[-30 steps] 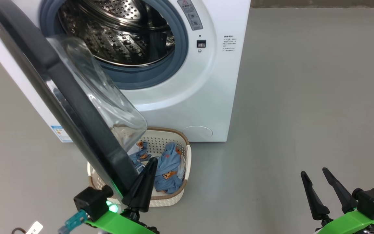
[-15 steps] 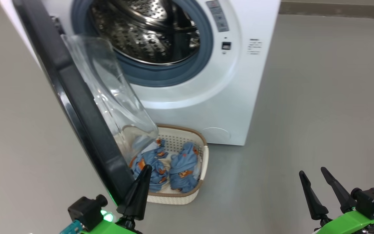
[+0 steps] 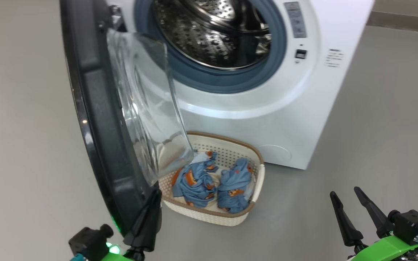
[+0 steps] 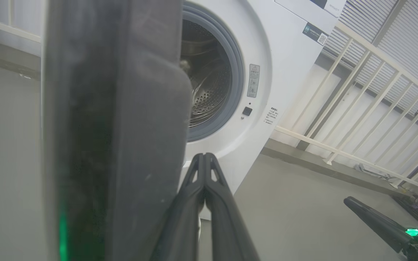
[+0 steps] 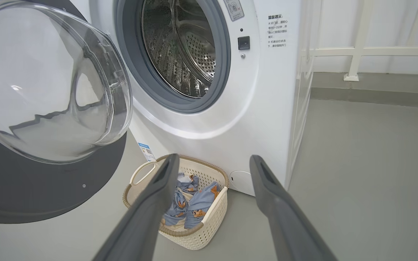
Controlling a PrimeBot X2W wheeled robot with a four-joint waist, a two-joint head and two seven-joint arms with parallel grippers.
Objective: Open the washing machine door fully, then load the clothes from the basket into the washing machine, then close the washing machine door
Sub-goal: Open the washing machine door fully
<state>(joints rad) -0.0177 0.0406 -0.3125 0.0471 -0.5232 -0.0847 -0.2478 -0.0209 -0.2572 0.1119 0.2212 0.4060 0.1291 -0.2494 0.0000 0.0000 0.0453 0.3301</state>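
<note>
The washing machine (image 3: 303, 119) stands with its steel drum exposed. Its washing machine door (image 3: 96, 119) hangs open to the left, black rim edge-on and glass bowl facing the drum. My left gripper (image 3: 155, 194) is shut with nothing in it, its closed fingers (image 4: 205, 170) lying against the inner side of the door's lower rim (image 4: 114, 145). On the floor below the opening sits the basket (image 3: 209, 217), holding two bundles of blue clothes (image 3: 198, 181). At the lower right my right gripper (image 3: 344, 191) is open, well back from the basket (image 5: 201, 232) and clothes (image 5: 191, 203).
Grey floor spreads to the left and right of the machine. A white railing (image 4: 357, 119) and wall run behind the machine on its right side. The door's glass bowl (image 5: 49, 90) overhangs the basket's left end.
The head view has swung, shifting the whole picture to the right. The door stands wider from the machine, my shut left gripper staying at its lower rim. More of the basket shows.
</note>
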